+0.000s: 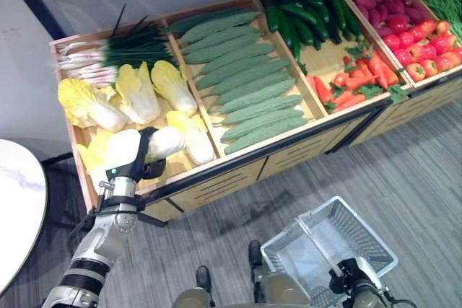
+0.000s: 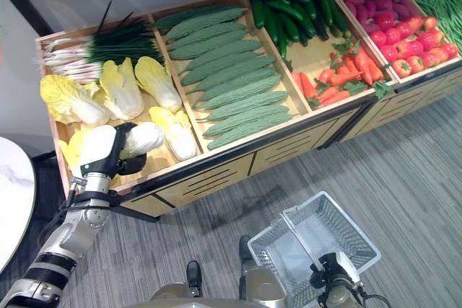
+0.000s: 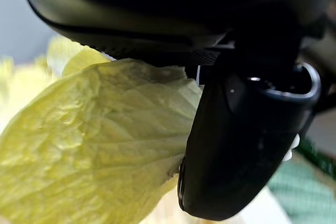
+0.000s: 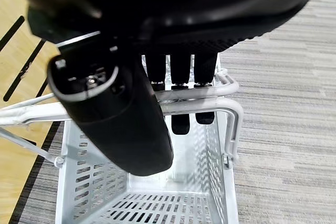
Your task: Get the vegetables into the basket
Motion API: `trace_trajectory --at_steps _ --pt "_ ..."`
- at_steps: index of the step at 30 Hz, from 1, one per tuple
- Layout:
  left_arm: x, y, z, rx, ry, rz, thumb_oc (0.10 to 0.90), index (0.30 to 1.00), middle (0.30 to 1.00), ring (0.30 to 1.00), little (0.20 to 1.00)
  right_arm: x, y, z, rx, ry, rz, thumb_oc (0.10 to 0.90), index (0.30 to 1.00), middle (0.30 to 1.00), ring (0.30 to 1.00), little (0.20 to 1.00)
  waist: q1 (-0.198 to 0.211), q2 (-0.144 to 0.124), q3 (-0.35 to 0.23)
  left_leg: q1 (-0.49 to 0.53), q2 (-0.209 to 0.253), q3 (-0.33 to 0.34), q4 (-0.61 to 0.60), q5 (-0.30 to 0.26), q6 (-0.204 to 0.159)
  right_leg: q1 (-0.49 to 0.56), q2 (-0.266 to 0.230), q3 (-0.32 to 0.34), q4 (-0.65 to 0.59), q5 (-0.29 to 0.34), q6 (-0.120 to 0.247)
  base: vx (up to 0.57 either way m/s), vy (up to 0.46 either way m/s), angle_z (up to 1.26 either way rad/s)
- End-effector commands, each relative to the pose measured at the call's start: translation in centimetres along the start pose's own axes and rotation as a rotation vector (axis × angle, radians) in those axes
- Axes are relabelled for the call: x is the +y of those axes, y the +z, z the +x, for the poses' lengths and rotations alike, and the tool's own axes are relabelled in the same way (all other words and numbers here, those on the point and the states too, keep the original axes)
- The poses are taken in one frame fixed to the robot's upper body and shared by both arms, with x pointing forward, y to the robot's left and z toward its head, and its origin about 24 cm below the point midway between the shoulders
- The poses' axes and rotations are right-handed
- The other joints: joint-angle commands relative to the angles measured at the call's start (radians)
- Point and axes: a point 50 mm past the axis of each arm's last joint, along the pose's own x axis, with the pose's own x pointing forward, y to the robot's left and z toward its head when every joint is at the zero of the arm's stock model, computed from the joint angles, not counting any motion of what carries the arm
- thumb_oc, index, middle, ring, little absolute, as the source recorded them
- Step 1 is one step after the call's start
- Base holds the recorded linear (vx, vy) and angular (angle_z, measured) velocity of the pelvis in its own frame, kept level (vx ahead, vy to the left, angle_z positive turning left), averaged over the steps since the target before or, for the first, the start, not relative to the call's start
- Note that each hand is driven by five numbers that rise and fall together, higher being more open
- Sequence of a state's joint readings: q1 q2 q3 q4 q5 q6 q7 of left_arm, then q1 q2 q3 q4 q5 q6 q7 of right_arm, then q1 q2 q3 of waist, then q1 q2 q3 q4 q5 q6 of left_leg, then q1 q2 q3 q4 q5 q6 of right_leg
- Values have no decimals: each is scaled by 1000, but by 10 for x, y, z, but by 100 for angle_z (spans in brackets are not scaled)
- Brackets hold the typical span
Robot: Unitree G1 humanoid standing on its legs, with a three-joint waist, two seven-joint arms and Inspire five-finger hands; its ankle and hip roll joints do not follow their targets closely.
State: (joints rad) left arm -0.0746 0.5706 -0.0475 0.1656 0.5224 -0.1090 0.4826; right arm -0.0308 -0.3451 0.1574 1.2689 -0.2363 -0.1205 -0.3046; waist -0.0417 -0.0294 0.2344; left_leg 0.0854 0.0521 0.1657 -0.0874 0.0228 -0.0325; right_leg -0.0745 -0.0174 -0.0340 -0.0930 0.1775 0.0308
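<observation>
The left hand [image 1: 128, 155] reaches into the stand's [image 1: 216, 178] end compartment, its fingers curled round a cabbage [image 1: 164, 142] so it can be lifted out. The right hand [image 4: 126, 114] has its fingers hooked round the handle [image 4: 199, 106], keeping the basket [image 1: 328, 247] ready below; it looks empty.

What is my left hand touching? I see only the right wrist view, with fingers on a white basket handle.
Observer: The left hand is in the leftmost crate, closed round a pale cabbage.
Operator: Is the grip real or only a touch?
Observer: In the left wrist view the thumb presses against the yellow leaves.
Operator: Where is the basket relative to the stand?
Observer: The basket hangs from the right hand over the grey floor, in front of the stand, with nothing visible inside it.
</observation>
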Motion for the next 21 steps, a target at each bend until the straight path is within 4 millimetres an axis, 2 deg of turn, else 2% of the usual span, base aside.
trace_trajectory --at_steps 1,5,6,8,13,16,21 --pt "50 31 32 -188 241 -139 400 300 300 300 300 -10 -8 1 21 -54 -14 400 300 300 300 300 -20 -46 -76 -18 55 -45 0 -5 -55 78 -119 19 6 -56 105 -21 13 9" --pt "44 39 18 -159 200 -459 400 300 300 300 300 -13 -7 2 20 -56 -6 400 300 300 300 300 -21 -43 -79 -18 53 -45 0 -3 -52 79 -121 21 6 -53 103 -5 3 2" --pt "43 42 15 -147 192 -583 400 300 300 300 300 -13 -6 2 17 -57 -9 400 300 300 300 300 -22 -43 -80 -17 53 -43 0 -3 -52 79 -121 22 6 -53 103 0 0 0" --pt "30 49 4 -111 87 -944 400 300 300 300 300 -14 -5 2 6 -46 -16 400 300 300 300 300 -26 -40 -84 -14 53 -39 0 -1 -50 80 -120 27 6 -50 102 -16 11 -4" --pt "20 53 -2 -105 -25 -1104 400 300 300 300 300 -14 -6 2 5 -27 -19 400 300 300 300 300 -29 -37 -86 -7 53 -34 0 -1 -49 81 -121 31 6 -51 101 -4 0 -5" --pt "15 55 -5 -113 -82 -1124 400 300 300 300 300 -13 -8 1 13 -20 -15 400 300 300 300 300 -29 -34 -85 -1 53 -31 0 -3 -47 85 -120 36 6 -56 99 1 -5 -3" --pt "20 62 -3 -169 -110 -1133 400 300 300 300 300 -14 -11 1 19 -19 -12 400 300 300 300 300 -27 -36 -76 14 48 -22 5 0 -43 96 -122 41 6 -63 97 -2 1 -2"
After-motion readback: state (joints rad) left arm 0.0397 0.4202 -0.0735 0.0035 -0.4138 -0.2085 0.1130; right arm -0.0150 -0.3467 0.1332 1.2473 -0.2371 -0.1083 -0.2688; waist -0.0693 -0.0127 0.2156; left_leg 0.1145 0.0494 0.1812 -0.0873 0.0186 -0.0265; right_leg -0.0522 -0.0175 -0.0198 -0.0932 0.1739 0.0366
